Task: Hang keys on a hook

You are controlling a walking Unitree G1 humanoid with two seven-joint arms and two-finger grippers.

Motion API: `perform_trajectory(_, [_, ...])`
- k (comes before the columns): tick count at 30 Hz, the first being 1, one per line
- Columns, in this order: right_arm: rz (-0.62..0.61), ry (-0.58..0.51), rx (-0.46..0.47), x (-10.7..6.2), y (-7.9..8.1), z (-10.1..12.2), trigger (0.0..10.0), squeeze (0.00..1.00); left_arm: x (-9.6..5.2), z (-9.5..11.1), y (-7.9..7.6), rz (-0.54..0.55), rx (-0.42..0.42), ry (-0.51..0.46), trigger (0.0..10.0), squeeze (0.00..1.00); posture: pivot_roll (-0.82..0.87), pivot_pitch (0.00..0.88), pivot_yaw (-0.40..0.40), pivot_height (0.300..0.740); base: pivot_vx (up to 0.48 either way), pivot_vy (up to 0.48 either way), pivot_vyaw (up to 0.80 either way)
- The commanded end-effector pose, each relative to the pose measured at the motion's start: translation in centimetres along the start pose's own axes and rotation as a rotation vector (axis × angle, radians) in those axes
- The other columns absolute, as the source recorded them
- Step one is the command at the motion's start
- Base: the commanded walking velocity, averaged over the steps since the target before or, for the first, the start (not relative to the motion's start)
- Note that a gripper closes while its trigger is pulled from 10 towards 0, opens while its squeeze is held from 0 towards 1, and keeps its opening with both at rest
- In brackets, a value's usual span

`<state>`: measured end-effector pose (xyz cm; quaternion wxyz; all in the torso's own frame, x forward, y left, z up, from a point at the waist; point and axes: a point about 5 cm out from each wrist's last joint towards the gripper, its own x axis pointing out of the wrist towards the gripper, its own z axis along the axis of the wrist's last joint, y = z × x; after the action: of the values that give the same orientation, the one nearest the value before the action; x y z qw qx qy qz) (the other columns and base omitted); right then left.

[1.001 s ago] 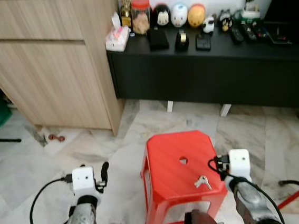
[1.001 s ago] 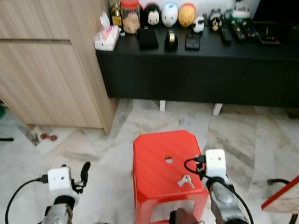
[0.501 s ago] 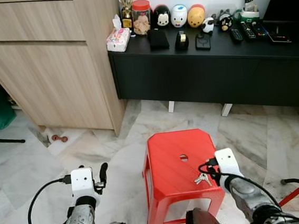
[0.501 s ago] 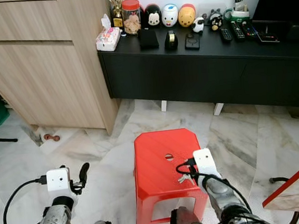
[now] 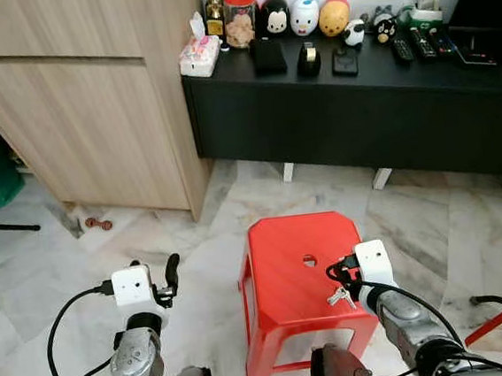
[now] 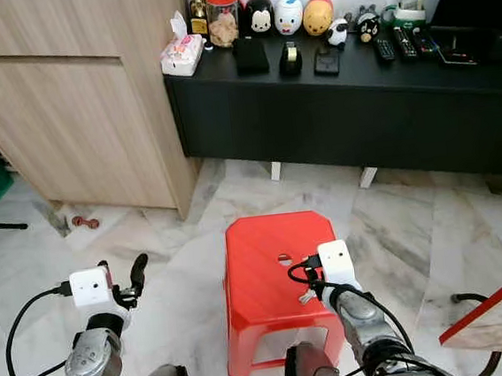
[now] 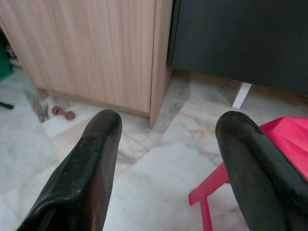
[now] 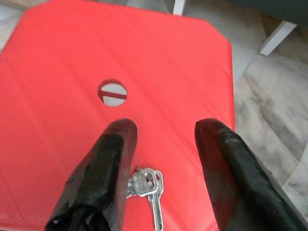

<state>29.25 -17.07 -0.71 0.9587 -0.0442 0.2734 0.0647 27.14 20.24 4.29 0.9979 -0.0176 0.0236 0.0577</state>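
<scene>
your right gripper (image 8: 161, 168) hangs just over the red stool (image 8: 57, 72), its two black fingers (image 8: 103, 173) spread apart with nothing held; the keys (image 8: 147, 187) lie flat on the stool's top between those fingers, right against the inner side of one finger, and the stool's round hole (image 8: 113, 91) sits further out ahead of the gripper. in your head views the keys (image 5: 339, 296) are just a small silver glint tucked beside the white wrist camera, so the fingers themselves are hidden there by the arm. whether the finger actually touches the keys you cannot tell. your left gripper (image 7: 163, 159) is well off to the side of the stool, above the marble floor (image 7: 144, 183), fingers wide and empty, facing the wooden cabinet (image 7: 96, 48) and the black tv desk (image 5: 358, 98), with a corner of the stool cut off at the frame edge.
</scene>
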Motion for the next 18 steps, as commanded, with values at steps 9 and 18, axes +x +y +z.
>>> perform_trajectory(9, [-0.032, 0.010, 0.016, -0.23, -0.16, -0.71, 10.0, 0.00, 0.08, 0.07, 0.06, -0.009, -0.001, 0.015, 10.0, 0.00, 0.02, 0.137, -0.065, 0.602, 0.000, 0.000, 0.00])
perform_trajectory(18, [-0.019, -0.003, 0.017, -0.06, 0.19, -0.29, 10.0, 0.00, 0.17, 0.06, -0.37, -0.039, 0.032, 0.018, 10.0, 0.00, 0.02, 0.121, -0.062, 0.602, 0.000, 0.000, 0.00])
